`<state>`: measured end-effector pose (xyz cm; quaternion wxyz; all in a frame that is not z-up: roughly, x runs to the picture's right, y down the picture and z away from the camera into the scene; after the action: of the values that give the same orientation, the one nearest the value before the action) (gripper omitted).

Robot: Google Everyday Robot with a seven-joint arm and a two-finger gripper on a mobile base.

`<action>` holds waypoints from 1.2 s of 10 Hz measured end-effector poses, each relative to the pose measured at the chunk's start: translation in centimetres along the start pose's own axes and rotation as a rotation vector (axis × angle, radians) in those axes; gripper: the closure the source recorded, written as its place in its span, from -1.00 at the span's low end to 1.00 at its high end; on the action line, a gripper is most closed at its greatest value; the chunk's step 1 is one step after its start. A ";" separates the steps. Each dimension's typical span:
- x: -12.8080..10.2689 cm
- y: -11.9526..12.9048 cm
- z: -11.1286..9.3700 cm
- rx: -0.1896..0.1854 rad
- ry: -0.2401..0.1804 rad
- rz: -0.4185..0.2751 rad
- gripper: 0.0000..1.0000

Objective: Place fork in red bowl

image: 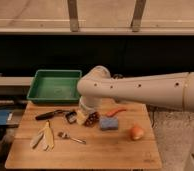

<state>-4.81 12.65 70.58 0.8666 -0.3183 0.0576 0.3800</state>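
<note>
Thick cream arm (140, 90), dark dots; hand (87, 118) beneath rounded elbow.

Green tray (52, 88) rear-left; blue sponge (108, 123), orange fruit (136, 132) right.
</note>
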 end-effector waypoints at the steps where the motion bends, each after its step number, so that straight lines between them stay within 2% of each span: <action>1: -1.5 1.2 0.3 -0.006 0.000 -0.038 -0.44; 3: -5.1 4.9 1.3 -0.036 0.003 -0.165 -0.44; 5: -6.3 8.6 1.6 -0.058 0.004 -0.289 -0.44; 9: -6.3 8.6 1.7 -0.056 0.009 -0.294 -0.44; 11: -6.4 9.2 2.5 -0.079 0.026 -0.306 -0.44; 12: -6.4 10.0 3.8 -0.100 0.038 -0.316 -0.44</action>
<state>-16.85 16.01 70.68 0.8974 -0.3733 0.0043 0.2353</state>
